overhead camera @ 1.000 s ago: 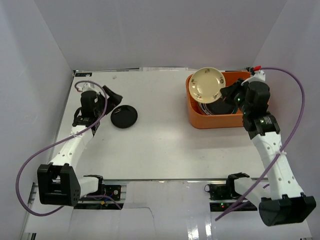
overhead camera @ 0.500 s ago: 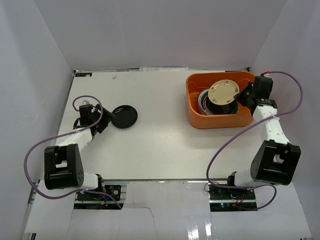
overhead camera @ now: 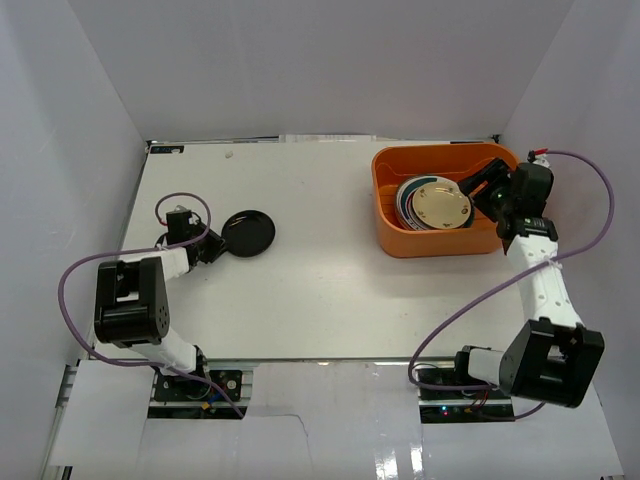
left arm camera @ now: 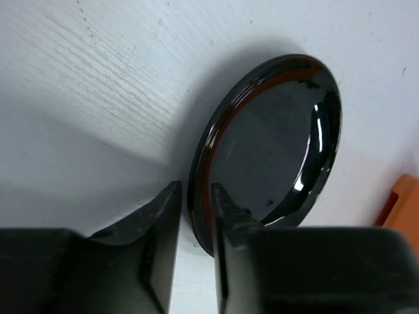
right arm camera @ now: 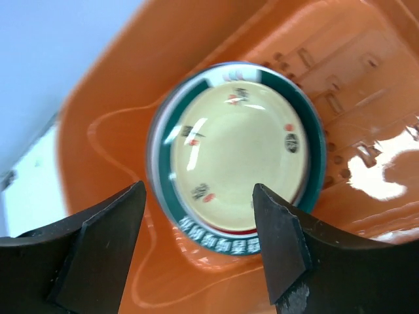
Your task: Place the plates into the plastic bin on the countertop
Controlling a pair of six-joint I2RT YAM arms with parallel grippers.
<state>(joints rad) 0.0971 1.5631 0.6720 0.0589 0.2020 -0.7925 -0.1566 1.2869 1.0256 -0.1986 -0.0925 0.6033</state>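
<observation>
- Left gripper [overhead camera: 210,243] sits low on the white flat surface [overhead camera: 320,270], at the near-left edge of the glossy black round plate [overhead camera: 248,233], which is the only plate outside the bin.
- Left wrist view: the two fingers [left arm camera: 157,222] straddle the black plate's rim [left arm camera: 275,144]. One is outside the rim and one is over the well, with a narrow slot between them.
- I can't tell whether they are actually clamping the rim or just bracketing it — the contact line is hidden by the fingers themselves.
- The plate is round, so it has no long axis to align to. What matters is that the rim runs through the slot and the plate body extends away from the gripper, toward the bin side.
- The orange rectangular plastic bin [overhead camera: 440,248] is well apart from the plate, at the far right of the surface, so the left arm is clearly the nearer one to this plate.
- Right gripper [overhead camera: 478,187] is over the right end of the bin with its fingers spread wide, holding nothing.
- Right wrist view: a cream round plate with small motifs [right arm camera: 239,154] lies flat on top of the stack in the bin [right arm camera: 196,39], seated on a green-rimmed plate.
- My read is that the black plate is the last one left — confirm the pinch first, then lift and carry it right to the bin.
</observation>
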